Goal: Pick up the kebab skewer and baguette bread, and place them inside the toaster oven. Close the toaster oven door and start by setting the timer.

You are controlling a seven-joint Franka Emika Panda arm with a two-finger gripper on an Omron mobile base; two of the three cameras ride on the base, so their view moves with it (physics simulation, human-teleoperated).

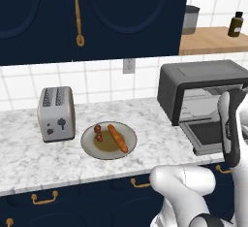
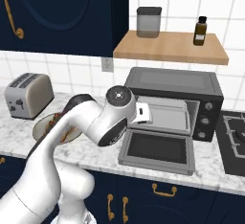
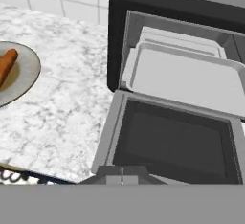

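We find the toaster oven door (image 2: 157, 150) already dropped open, yet the kebab skewer (image 1: 98, 133) and baguette bread (image 1: 117, 137) lie on the plate (image 1: 92, 146) on the desk (image 1: 29, 158). Our gripper, closed and seemingly empty, hangs before the toaster oven (image 2: 174, 80).

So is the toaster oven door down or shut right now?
Open. The toaster oven door lies folded down flat on the counter in front of the toaster oven, leaving the tray inside exposed.
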